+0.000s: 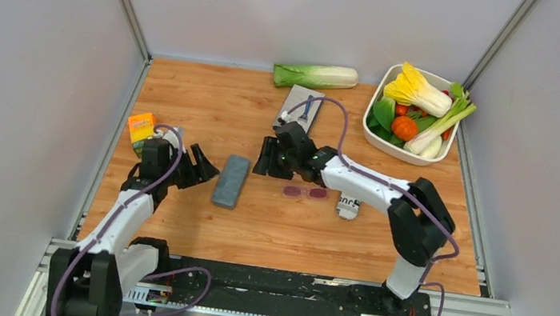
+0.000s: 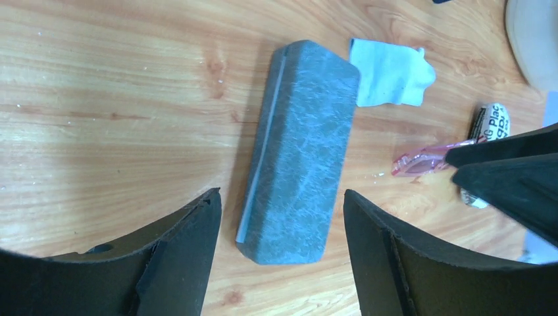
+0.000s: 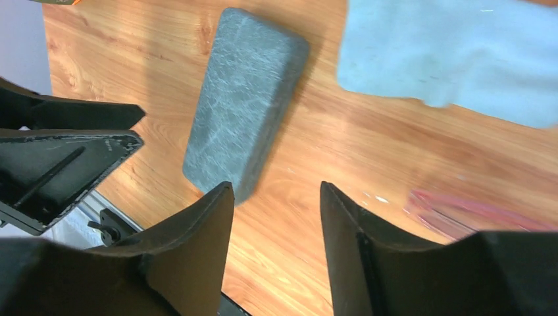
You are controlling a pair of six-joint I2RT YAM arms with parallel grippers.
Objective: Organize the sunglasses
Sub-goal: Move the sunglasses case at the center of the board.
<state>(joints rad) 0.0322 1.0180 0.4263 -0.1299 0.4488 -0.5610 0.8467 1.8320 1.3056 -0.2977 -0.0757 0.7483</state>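
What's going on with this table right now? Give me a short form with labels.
sunglasses: pink lenses, lying on the table, outside the case
grey case: shut, lying flat, left of the sunglasses
blue cloth: near the case's far end
left gripper: open, empty, beside the case
right gripper: open, empty, roughly between case and sunglasses
white bowl: far right corner, holds vegetables
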